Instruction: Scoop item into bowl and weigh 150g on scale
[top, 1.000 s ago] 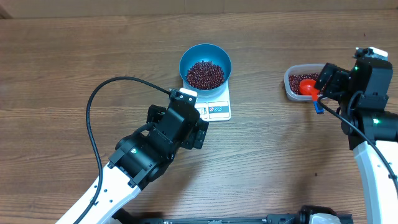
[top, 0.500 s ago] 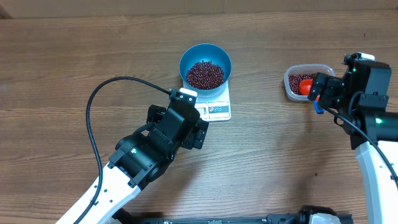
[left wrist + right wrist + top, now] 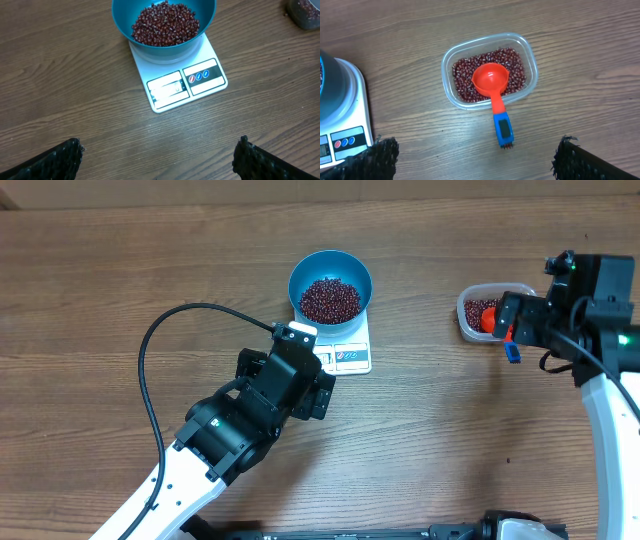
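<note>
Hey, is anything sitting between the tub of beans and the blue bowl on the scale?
Nothing visible. Only bare table lies between the clear tub and the blue bowl on the scale. The red scoop lies in the tub, handle over the rim.

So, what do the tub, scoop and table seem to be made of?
The tub looks like clear plastic: beans show through its wall. The scoop seems glossy red-orange plastic with a blue grip. The table is wood or wood-look laminate: grain shows.
</note>
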Controlling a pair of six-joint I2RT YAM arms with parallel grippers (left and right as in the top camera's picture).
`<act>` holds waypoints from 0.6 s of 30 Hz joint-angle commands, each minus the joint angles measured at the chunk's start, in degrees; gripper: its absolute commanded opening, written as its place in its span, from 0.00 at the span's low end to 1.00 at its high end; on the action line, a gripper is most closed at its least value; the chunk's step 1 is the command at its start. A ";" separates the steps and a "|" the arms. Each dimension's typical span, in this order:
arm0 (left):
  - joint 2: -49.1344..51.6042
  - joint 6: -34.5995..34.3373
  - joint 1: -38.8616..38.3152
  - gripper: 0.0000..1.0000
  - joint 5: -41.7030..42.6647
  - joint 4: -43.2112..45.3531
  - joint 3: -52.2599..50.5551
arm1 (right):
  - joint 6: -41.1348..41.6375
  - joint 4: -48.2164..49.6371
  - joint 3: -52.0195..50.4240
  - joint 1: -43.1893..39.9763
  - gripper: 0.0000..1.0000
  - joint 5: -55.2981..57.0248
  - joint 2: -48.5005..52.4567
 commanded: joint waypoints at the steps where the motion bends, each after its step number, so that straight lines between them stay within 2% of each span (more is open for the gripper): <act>1: 0.20 0.48 0.57 0.99 -0.22 0.02 -0.24 | -0.37 -2.36 4.76 -0.11 1.00 -0.72 -0.02; 6: 0.20 0.46 0.57 0.99 -0.20 0.02 -0.24 | 0.48 -8.35 10.80 -0.11 1.00 -0.72 -0.33; 18: 0.20 0.48 0.57 0.99 -0.22 0.02 -0.24 | 2.91 -8.68 11.50 -0.11 1.00 -0.48 -5.57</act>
